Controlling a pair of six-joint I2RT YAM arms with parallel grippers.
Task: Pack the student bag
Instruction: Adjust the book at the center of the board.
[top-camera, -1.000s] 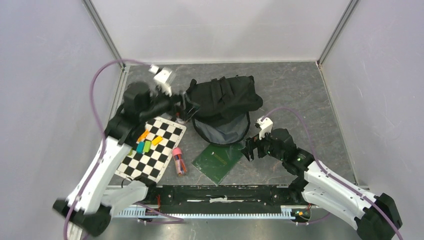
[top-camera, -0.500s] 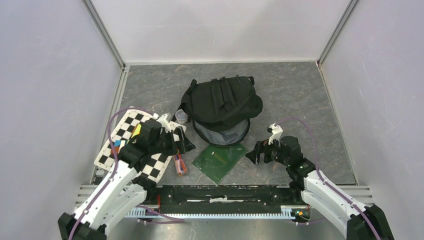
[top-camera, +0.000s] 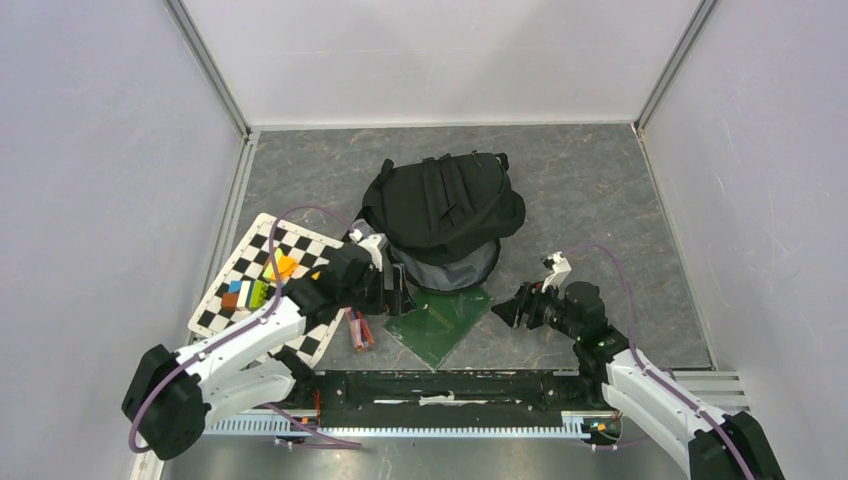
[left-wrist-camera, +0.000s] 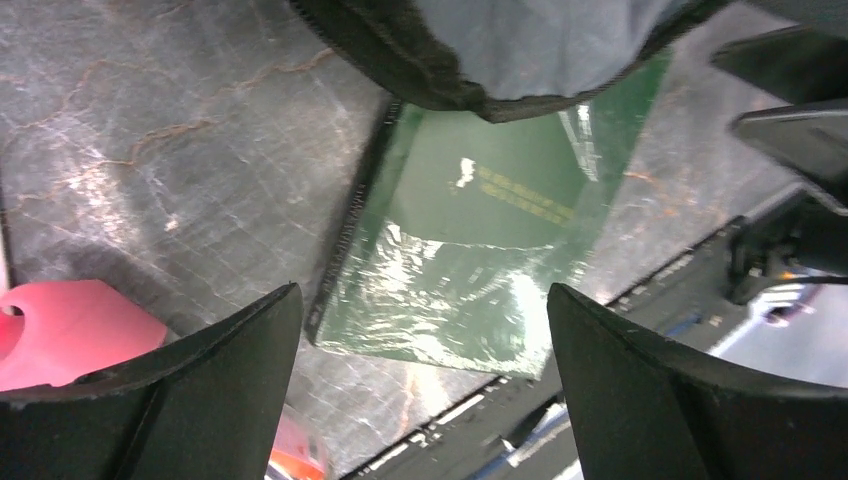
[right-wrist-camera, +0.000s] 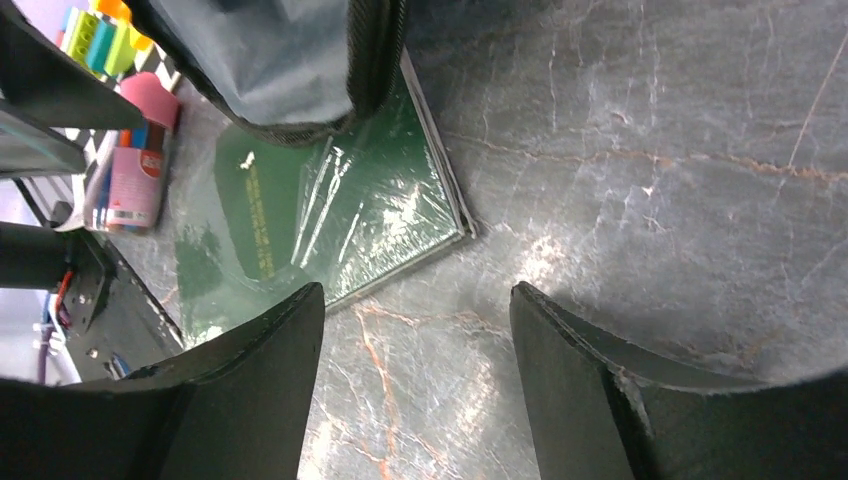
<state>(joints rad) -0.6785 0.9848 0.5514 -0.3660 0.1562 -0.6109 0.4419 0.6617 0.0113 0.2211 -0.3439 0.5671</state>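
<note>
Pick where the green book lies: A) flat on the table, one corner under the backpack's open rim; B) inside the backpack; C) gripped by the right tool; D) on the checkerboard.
A: the green book lies flat on the table, its far corner covered by the open rim of the black backpack.

You'll find the student bag (top-camera: 445, 205) mid-way across the table (top-camera: 600, 180): black, straps uppermost, grey-lined mouth apparently unzipped, gaping toward the near edge.

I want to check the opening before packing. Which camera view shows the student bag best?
Top external: the whole student bag shows, straps and open mouth included. Both wrist views catch only a piece of its rim and grey lining.
</note>
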